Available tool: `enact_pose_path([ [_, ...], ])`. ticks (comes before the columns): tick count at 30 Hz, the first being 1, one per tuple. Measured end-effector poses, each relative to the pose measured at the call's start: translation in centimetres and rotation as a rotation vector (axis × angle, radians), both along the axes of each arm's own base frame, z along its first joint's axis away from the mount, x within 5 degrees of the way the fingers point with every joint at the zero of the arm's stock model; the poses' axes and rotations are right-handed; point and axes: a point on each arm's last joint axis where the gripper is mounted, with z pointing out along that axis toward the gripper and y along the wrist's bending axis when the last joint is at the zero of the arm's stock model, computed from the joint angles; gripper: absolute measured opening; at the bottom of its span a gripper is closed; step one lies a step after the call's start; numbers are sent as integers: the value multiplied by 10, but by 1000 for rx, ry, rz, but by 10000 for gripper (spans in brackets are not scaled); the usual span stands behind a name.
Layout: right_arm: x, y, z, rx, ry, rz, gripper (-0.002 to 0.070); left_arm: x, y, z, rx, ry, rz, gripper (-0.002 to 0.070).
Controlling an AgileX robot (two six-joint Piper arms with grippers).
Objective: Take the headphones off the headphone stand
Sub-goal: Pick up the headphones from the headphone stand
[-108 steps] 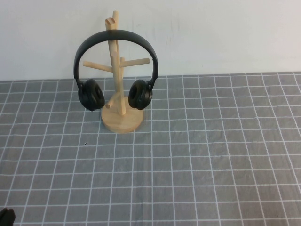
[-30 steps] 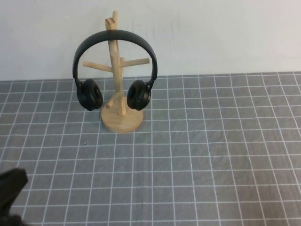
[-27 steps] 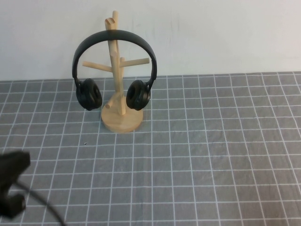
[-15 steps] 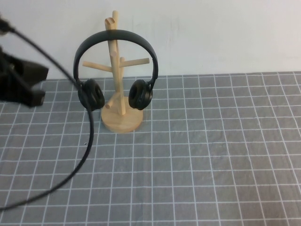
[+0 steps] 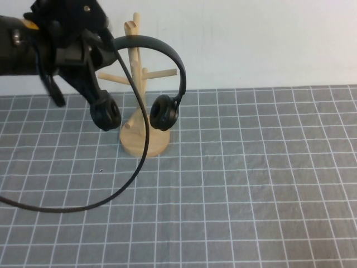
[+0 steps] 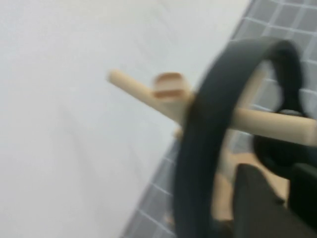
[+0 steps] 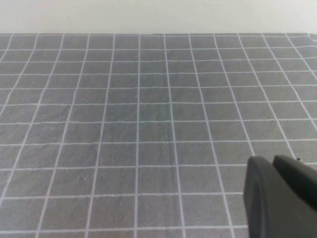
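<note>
The black headphones [image 5: 167,56] hang by their headband over the wooden headphone stand [image 5: 146,142] at the back left of the mat. My left gripper [image 5: 103,47] is high at the left side of the headband, and its arm hides that part of the band. In the left wrist view the headphones' headband [image 6: 198,148] passes just beside my left gripper [image 6: 283,174], which is slightly open and holds nothing; the stand's pegs [image 6: 267,124] show behind. My right gripper [image 7: 270,161] is shut and empty, low over the mat, outside the high view.
The left arm's black cable [image 5: 131,173] loops down over the grey grid mat [image 5: 251,184] in front of the stand. A white wall [image 5: 268,39] stands close behind the stand.
My left arm has swung up from the left edge to the headband's left side. The headphones have shifted slightly to the left; the stand has not moved.
</note>
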Motion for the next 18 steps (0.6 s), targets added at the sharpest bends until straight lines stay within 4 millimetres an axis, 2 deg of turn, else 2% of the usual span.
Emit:
enact_pose_path([
  [3, 0, 0, 0, 0, 0, 0, -9, 13, -2, -5, 6, -58, 21, 229],
  [6, 0, 0, 0, 0, 0, 0, -9, 28, -3, -10, -6, -120, 60, 300],
  [14, 0, 0, 0, 0, 0, 0, -9, 51, -8, -34, 64, -153, 52, 328],
  [18, 0, 0, 0, 0, 0, 0, -9, 57, -8, -39, 69, -176, 64, 329],
])
